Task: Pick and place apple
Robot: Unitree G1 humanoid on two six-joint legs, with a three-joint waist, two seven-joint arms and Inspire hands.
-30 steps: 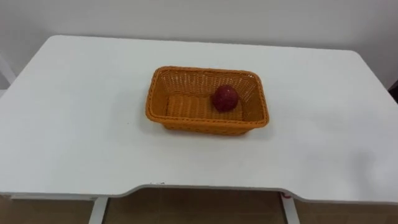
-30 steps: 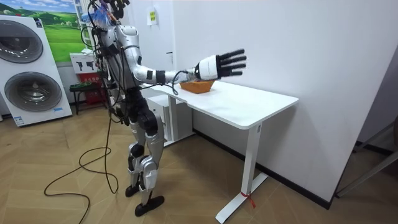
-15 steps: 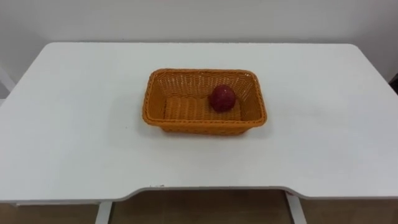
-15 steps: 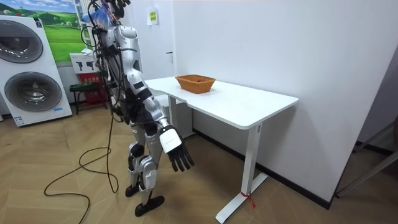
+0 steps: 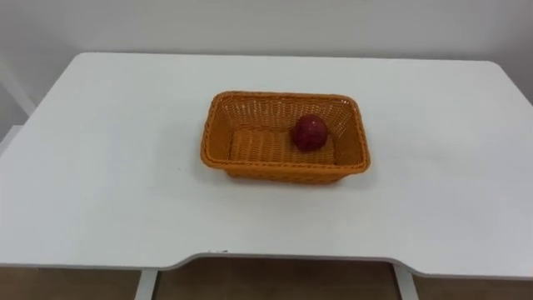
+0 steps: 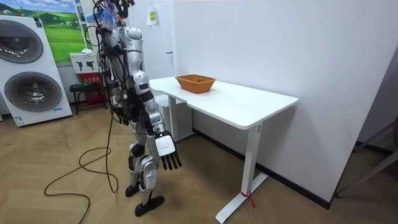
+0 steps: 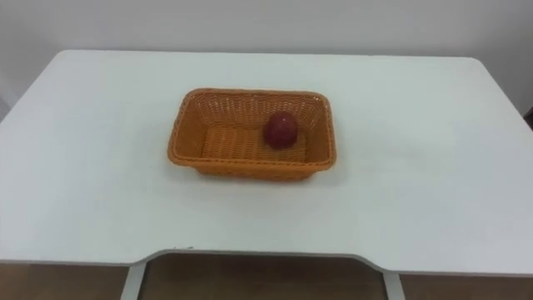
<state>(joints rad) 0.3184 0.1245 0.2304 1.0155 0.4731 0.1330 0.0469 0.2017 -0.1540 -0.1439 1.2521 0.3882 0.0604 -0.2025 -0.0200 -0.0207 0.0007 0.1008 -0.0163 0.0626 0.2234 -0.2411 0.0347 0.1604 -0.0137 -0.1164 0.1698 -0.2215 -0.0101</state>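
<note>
In the left eye view the red apple point(image 5: 310, 132) lies inside the orange wicker basket point(image 5: 283, 172), right of its middle and toward the far wall, and the basket sits about mid-way across the white table point(image 5: 100, 183). The right eye view gives me the same layout: the apple rests on the woven floor with free room to its left and the right end wall near. In the room view the robot stands upright at the table's long front side, on the room view's left, its right hand point(image 6: 166, 154) hanging beside its thigh, below the tabletop, fingers straight and loosely spread, with nothing in them. I judge the apple firm, smooth and fairly light, so it is likely to roll, or to slip out of a shallow pinch. I would come from above and wrap the fingers round its widest part with the thumb opposite, keeping clear of the basket walls.
</note>
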